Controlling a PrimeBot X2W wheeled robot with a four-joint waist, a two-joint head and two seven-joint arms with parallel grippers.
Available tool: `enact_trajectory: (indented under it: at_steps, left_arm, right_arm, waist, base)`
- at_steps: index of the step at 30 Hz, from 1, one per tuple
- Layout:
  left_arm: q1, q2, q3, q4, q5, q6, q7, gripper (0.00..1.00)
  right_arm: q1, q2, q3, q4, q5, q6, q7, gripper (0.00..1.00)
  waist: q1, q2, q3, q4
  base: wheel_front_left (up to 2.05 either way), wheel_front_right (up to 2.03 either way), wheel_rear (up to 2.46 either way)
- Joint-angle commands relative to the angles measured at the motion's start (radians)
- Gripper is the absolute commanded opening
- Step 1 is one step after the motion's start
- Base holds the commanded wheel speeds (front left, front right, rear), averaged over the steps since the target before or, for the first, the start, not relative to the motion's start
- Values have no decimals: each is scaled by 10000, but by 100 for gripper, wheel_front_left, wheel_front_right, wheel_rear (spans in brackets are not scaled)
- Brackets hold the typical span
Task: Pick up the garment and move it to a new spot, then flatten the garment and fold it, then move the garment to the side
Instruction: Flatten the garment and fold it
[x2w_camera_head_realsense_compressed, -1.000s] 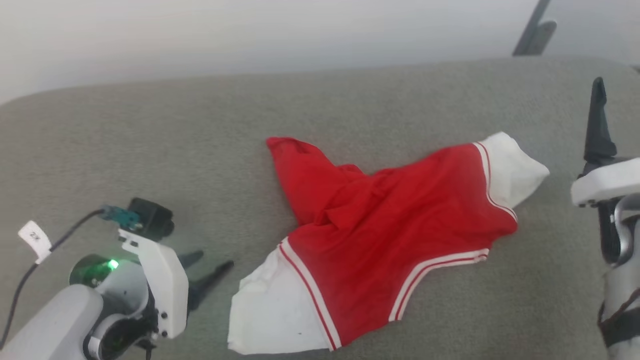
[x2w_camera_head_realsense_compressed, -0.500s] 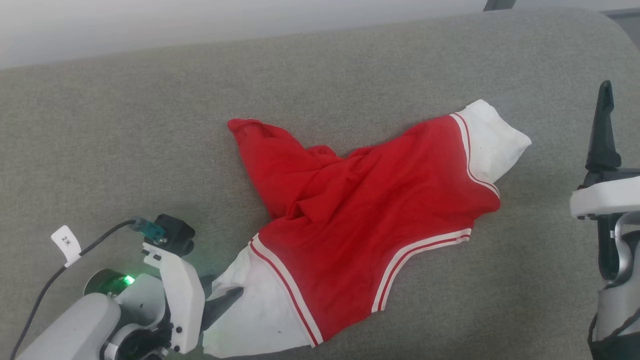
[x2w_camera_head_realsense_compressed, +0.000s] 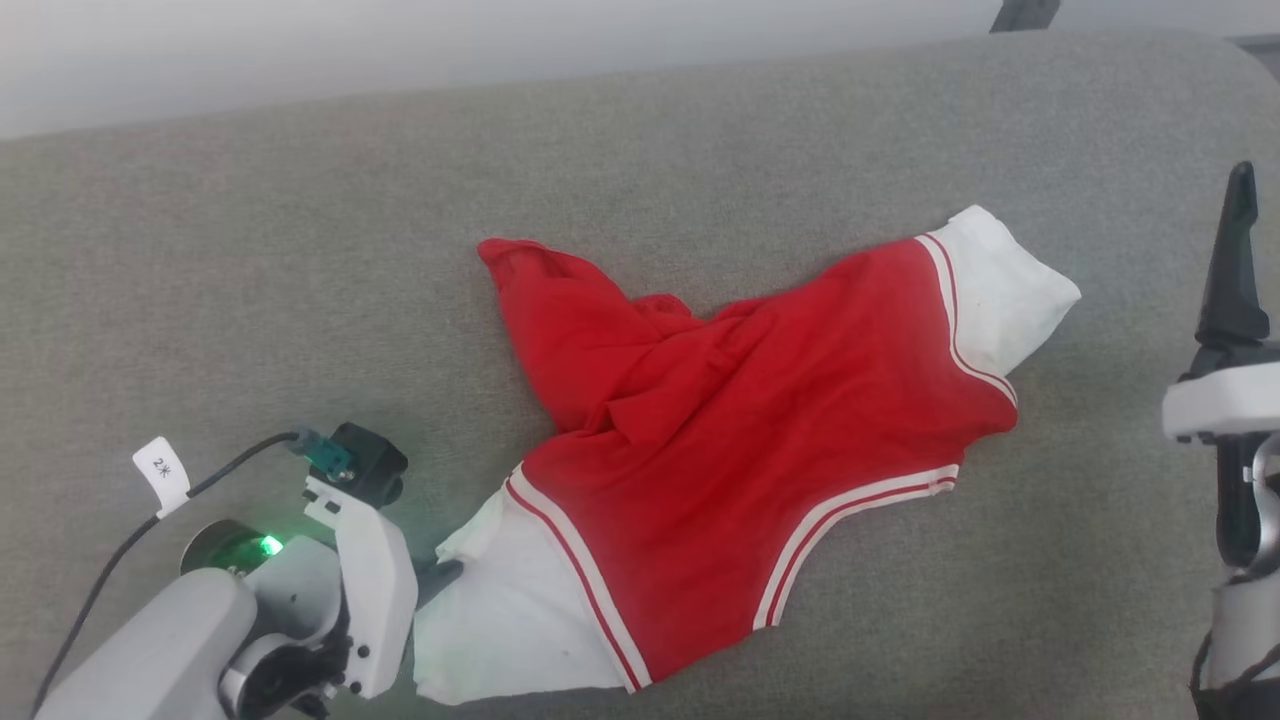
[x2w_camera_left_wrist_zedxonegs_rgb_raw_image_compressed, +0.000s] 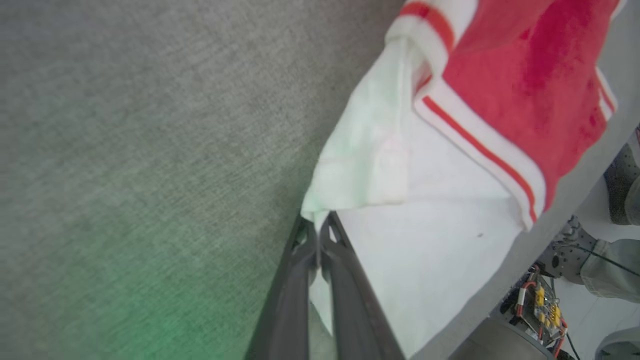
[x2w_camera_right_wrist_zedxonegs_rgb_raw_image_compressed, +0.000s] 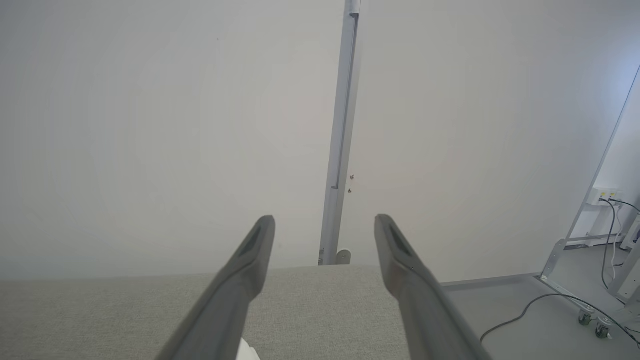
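**First speaker:** Two sets of jaws: how do they stand?

**Second speaker:** On the left jaws, the dark fingers (x2w_camera_left_wrist_zedxonegs_rgb_raw_image_compressed: 292, 300) are pressed together, pinching the edge of a white sleeve (x2w_camera_head_realsense_compressed: 510, 620). The right jaws stand wide apart and hold nothing, their fingers (x2w_camera_right_wrist_zedxonegs_rgb_raw_image_compressed: 240, 285) aimed at a pale wall (x2w_camera_right_wrist_zedxonegs_rgb_raw_image_compressed: 150, 125).

**First speaker:** Where is the garment?

**Second speaker:** The garment (x2w_camera_head_realsense_compressed: 740, 440), a rumpled red shirt, lies in the middle of the grey fabric bench (x2w_camera_head_realsense_compressed: 250, 280). Its other white sleeve (x2w_camera_head_realsense_compressed: 1000, 280) points toward the right jaws without touching them.

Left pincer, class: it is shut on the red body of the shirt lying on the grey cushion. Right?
Wrong: the left pincer is shut on the white sleeve of the shirt, not its red body; the left wrist view shows this. The shirt lies on the grey cushion.
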Motion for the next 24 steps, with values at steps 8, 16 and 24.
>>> enact_trajectory:
  at_steps: [8, 16, 24]
  left_arm:
    - [-549, 1098, 144, 580, 298, -244, -99, 0]
    - [-1107, 1986, 130, 1244, 410, -351, -201, 0]
    - [-1353, 1994, 115, 2277, -176, -367, -489, 100]
  right_arm:
    - [329, -89, 20, 142, -40, -14, 124, 100]
    - [550, -67, 94, 185, 49, -14, 233, 100]
    - [783, 17, 188, 210, 131, -14, 196, 100]
  waist:
    - [0, -1, -384, 263]
    - [0, -1, -573, 202]
    - [0, -1, -657, 77]
  base:
    - [0, 0, 0]
    - [0, 0, 0]
    - [0, 0, 0]
